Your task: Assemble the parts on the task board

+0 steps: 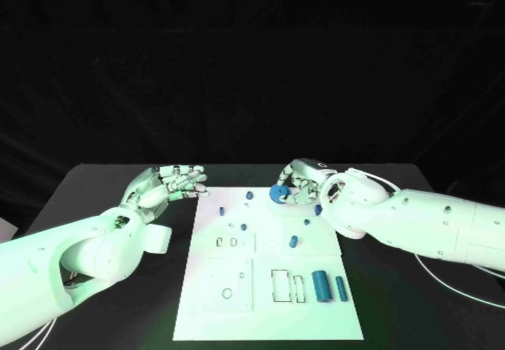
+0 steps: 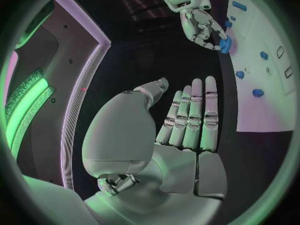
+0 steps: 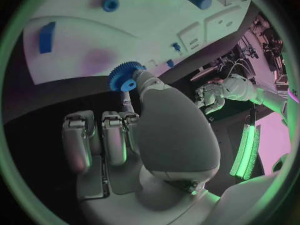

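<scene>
My right robot hand [image 1: 300,184] held a blue gear [image 1: 279,192], pinched between thumb and fingertips, at the far end of the board [image 1: 274,321], just above its surface. In the right wrist view the gear [image 3: 124,76] stood out past the fingertips with its toothed rim plain to see and its flat face turned toward the board [image 3: 81,45]. My left robot hand [image 1: 168,186] hovered over the bench [image 1: 95,186] just off the board's far left corner, fingers straight, side by side, holding nothing.

The coming move, as I judged it, turned on where the gear sat relative to the small pegs [image 1: 249,195] standing on the board's far part. The gear was beside them on the right, so my right robot hand was the nearer one for seating it. Which peg it belonged on I could not tell. The gear's axis would need to stand upright over the peg before lowering.

Nearer me on the board lay two blue cylinders [image 1: 322,286], their long axes running along the board's length.
</scene>
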`<state>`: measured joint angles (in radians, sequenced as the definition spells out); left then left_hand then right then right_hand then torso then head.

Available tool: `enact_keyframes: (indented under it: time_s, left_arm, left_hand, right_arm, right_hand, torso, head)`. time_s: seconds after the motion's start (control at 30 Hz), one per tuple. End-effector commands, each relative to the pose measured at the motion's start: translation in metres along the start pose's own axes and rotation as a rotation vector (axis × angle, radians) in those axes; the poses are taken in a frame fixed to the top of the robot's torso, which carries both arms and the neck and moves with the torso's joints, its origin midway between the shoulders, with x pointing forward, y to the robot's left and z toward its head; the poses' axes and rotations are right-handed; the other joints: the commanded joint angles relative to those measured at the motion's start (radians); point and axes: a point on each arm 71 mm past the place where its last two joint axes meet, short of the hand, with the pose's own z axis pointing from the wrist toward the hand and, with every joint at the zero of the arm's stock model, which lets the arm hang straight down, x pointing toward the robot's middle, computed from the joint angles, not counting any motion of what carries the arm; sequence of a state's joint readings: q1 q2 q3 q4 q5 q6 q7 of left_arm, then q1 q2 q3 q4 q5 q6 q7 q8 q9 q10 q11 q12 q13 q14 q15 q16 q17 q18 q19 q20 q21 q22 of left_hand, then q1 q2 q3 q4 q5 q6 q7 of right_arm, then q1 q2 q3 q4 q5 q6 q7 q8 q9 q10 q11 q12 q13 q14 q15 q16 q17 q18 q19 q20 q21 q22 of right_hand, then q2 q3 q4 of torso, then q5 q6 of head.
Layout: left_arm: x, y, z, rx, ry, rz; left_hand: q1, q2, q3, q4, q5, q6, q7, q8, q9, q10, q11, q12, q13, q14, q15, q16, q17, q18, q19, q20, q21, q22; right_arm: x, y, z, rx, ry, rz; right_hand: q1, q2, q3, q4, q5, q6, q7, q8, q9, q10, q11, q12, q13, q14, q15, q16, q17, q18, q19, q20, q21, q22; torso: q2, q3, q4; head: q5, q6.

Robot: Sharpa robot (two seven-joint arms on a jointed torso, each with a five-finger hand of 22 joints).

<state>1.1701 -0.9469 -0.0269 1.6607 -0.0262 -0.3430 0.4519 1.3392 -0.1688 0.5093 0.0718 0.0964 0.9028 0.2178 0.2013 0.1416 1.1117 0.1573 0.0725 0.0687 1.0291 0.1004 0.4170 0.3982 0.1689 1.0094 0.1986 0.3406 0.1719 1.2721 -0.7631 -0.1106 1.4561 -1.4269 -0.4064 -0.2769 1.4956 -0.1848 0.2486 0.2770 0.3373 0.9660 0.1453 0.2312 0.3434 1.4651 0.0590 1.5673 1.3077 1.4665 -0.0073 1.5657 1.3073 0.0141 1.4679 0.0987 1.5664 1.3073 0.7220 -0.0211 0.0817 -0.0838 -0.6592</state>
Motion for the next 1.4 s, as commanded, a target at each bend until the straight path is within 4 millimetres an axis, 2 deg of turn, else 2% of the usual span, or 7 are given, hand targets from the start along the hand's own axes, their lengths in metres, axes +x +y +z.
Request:
enact_keyframes:
  time_s: [0.03, 0.2, 0.37, 0.53, 0.9, 1.27, 1.4]
  left_arm:
    - [0.003, -0.002, 0.001, 0.01, 0.021, -0.009]
    - [0.004, -0.001, 0.002, 0.008, 0.025, -0.011]
    - [0.005, -0.001, 0.002, 0.007, 0.026, -0.011]
    - [0.005, -0.001, 0.002, 0.007, 0.025, -0.011]
    - [0.006, -0.001, 0.002, 0.007, 0.027, -0.011]
    - [0.006, -0.001, 0.002, 0.005, 0.029, -0.011]
    - [0.006, -0.001, 0.002, 0.004, 0.031, -0.011]
  left_hand:
    - [0.002, 0.001, 0.005, -0.002, -0.001, 0.009, -0.001, 0.005, 0.001, 0.006, -0.001, -0.006, 0.0, -0.009, 0.001, 0.005, 0.001, 0.01, -0.008, 0.001, 0.006, 0.001]
    - [0.002, 0.001, 0.005, -0.002, -0.001, 0.009, -0.001, 0.005, 0.001, 0.006, -0.001, -0.006, 0.0, -0.009, 0.001, 0.005, 0.001, 0.01, -0.008, 0.001, 0.006, 0.001]
    - [0.002, 0.001, 0.005, -0.002, -0.001, 0.009, -0.001, 0.005, 0.001, 0.006, -0.001, -0.006, 0.0, -0.009, 0.001, 0.005, 0.001, 0.01, -0.008, 0.001, 0.006, 0.001]
    - [0.002, 0.001, 0.005, -0.002, -0.001, 0.009, -0.001, 0.005, 0.001, 0.006, -0.001, -0.006, 0.0, -0.009, 0.001, 0.005, 0.001, 0.01, -0.008, 0.001, 0.006, 0.001]
    - [0.002, 0.001, 0.005, -0.002, -0.001, 0.009, -0.001, 0.005, 0.001, 0.006, -0.001, -0.006, 0.0, -0.009, 0.001, 0.005, 0.001, 0.01, -0.008, 0.001, 0.006, 0.001]
    - [0.001, 0.002, 0.007, -0.002, -0.001, 0.009, -0.001, 0.005, 0.001, 0.006, -0.001, -0.006, 0.0, -0.012, 0.001, 0.009, 0.003, 0.01, -0.01, 0.001, 0.01, 0.003]
    - [0.001, 0.002, 0.007, -0.002, -0.001, 0.009, -0.001, 0.005, 0.001, 0.006, -0.001, -0.006, 0.0, -0.012, 0.001, 0.009, 0.003, 0.01, -0.01, 0.001, 0.01, 0.003]
  right_arm:
    - [-0.003, 0.025, -0.001, -0.072, -0.085, -0.06]
    - [0.005, 0.06, 0.001, -0.151, -0.104, -0.075]
    - [0.017, 0.073, 0.007, -0.168, -0.095, -0.085]
    - [0.029, 0.076, 0.013, -0.161, -0.075, -0.096]
    - [0.05, 0.08, 0.022, -0.153, -0.026, -0.111]
    - [0.055, 0.073, 0.03, -0.109, -0.012, -0.13]
    - [0.055, 0.07, 0.032, -0.086, -0.013, -0.136]
  right_hand:
    - [0.006, 0.001, 0.007, 0.0, 0.004, 0.019, -0.011, 0.004, 0.003, 0.106, -0.006, 0.003, 0.263, 0.104, -0.008, 0.005, 0.263, -0.014, 0.103, -0.007, 0.004, 0.264]
    - [0.003, -0.003, 0.019, 0.001, -0.005, 0.021, -0.011, 0.002, 0.003, 0.106, -0.006, 0.003, 0.263, 0.104, -0.009, 0.005, 0.263, -0.014, 0.103, -0.008, 0.004, 0.264]
    - [-0.002, -0.009, 0.036, 0.001, -0.022, 0.022, -0.011, -0.001, 0.001, 0.106, -0.007, 0.003, 0.263, 0.104, -0.01, 0.005, 0.263, -0.014, 0.103, -0.009, 0.004, 0.264]
    - [-0.005, -0.012, 0.043, 0.001, -0.028, 0.021, -0.011, -0.003, 0.001, 0.106, -0.006, 0.003, 0.263, 0.104, -0.01, 0.005, 0.263, -0.014, 0.103, -0.009, 0.004, 0.264]
    - [-0.008, -0.017, 0.048, 0.001, -0.033, 0.02, -0.01, -0.006, 0.0, 0.106, -0.006, 0.003, 0.263, 0.104, -0.009, 0.005, 0.263, -0.014, 0.103, -0.009, 0.004, 0.264]
    - [-0.016, -0.022, 0.053, 0.003, -0.039, 0.019, -0.009, -0.009, -0.001, 0.106, -0.005, 0.003, 0.263, 0.104, -0.008, 0.005, 0.263, -0.014, 0.103, -0.009, 0.004, 0.264]
    - [-0.018, -0.024, 0.054, 0.004, -0.04, 0.017, -0.008, -0.01, -0.002, 0.106, -0.004, 0.003, 0.263, 0.104, -0.008, 0.005, 0.263, -0.014, 0.103, -0.009, 0.004, 0.264]
  torso:
    - [0.001, 0.0003, 0.0015]
    - [0.001, 0.0002, 0.0045]
    - [0.002, -0.0011, 0.0045]
    - [0.004, -0.0004, 0.0034]
    - [0.004, 0.0013, 0.0025]
    - [0.003, 0.0005, 0.0012]
    - [0.004, 0.0013, 0.0015]
  head:
    - [0.001, 0.003]
    - [0.003, 0.005]
    - [0.004, 0.007]
    - [0.006, 0.008]
    - [0.012, -0.001]
    - [0.013, -0.003]
    - [0.013, -0.003]
